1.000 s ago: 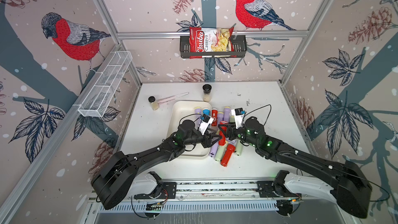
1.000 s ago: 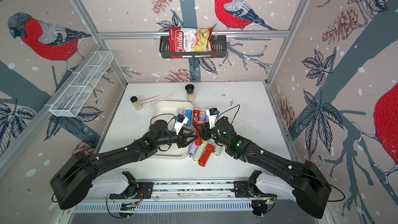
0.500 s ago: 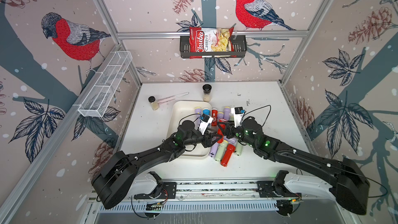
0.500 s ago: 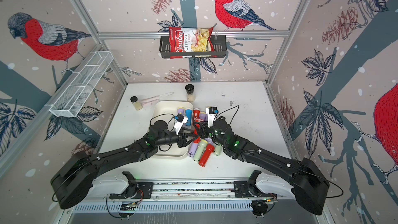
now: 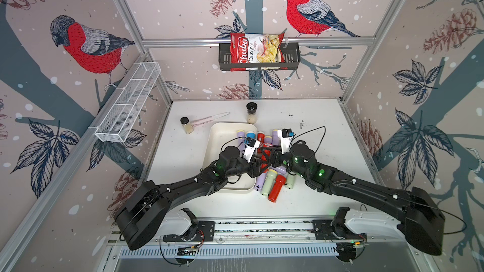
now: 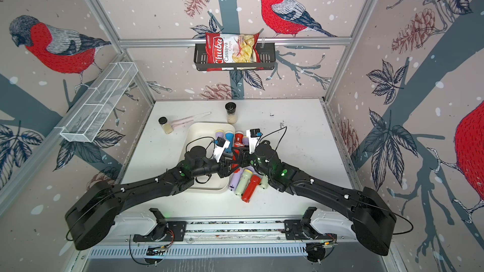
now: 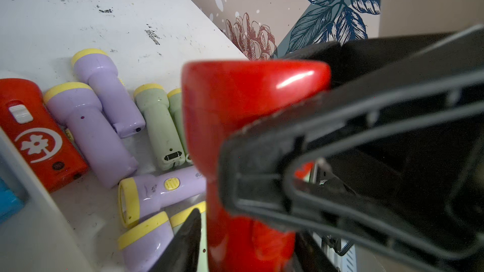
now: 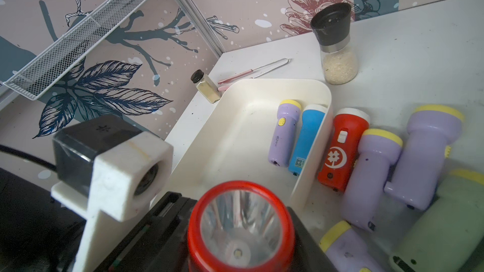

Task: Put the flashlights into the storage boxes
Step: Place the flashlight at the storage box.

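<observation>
A red flashlight (image 7: 248, 105) hangs above the table beside the tray's right wall, between both arms. My right gripper (image 8: 239, 252) is shut on it just below the head, and the lens (image 8: 238, 228) faces its camera. My left gripper (image 7: 248, 244) is closed on the handle from the opposite side; one finger (image 7: 187, 239) lies against it. The cream storage box (image 5: 225, 126) holds a lilac flashlight (image 8: 284, 132) and a blue one (image 8: 309, 137). Outside its right wall lie a red flower-marked flashlight (image 8: 340, 147), lilac ones (image 8: 372, 174) and pale green ones (image 7: 162, 124).
A black-capped grinder jar (image 5: 251, 112) stands behind the tray, with a small jar (image 5: 186, 124) and pink tongs (image 5: 209, 119) to the left. Near the front lie lilac (image 5: 260, 183), green (image 5: 268, 183) and red (image 5: 277, 188) flashlights. A wire basket (image 5: 128, 103) hangs on the left wall.
My left jaws have narrowed onto the red flashlight's handle. The right arm has edged left towards the left gripper, still holding the flashlight.
</observation>
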Action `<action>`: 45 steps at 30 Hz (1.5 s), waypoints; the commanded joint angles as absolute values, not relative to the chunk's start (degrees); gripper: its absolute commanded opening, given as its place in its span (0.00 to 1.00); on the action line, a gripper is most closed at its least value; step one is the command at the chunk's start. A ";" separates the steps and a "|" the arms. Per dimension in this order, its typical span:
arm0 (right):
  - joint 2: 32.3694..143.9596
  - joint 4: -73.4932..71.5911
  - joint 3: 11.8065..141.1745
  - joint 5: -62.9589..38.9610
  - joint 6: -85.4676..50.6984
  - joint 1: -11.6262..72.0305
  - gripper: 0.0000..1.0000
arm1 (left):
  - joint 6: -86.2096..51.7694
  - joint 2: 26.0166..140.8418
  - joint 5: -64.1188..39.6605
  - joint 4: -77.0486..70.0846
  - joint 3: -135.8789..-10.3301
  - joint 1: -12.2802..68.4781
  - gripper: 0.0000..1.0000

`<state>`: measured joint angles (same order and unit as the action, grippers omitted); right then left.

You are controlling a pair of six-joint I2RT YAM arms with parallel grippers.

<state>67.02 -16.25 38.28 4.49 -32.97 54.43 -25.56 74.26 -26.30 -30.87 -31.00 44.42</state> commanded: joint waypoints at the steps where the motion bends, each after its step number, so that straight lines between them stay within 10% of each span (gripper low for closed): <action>1: 67.15 -18.89 38.91 5.03 -32.65 54.84 0.40 | -25.95 73.96 -25.14 -31.48 -31.78 44.44 0.43; 9: 66.98 -17.81 38.90 6.44 -32.55 55.18 0.49 | -26.50 71.96 -19.86 -28.00 -31.74 44.47 0.31; 13: 66.15 -16.38 39.02 8.53 -33.19 55.27 0.71 | -26.49 71.01 -16.69 -25.69 -31.54 44.36 0.30; 14: 65.90 -15.86 38.96 9.26 -33.26 55.24 0.96 | -26.54 70.78 -15.53 -24.97 -31.54 44.30 0.30; 15: 65.61 -15.61 38.95 9.67 -33.28 55.25 0.99 | -26.87 70.56 -14.63 -24.22 -31.57 44.08 0.29; 45: 63.56 -13.98 36.79 12.73 -32.97 54.49 0.99 | -23.00 82.85 -7.46 -0.08 -44.71 20.86 0.31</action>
<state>63.77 -14.33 37.04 11.75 -33.17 54.57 -23.97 80.51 -6.07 -0.51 -42.83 22.35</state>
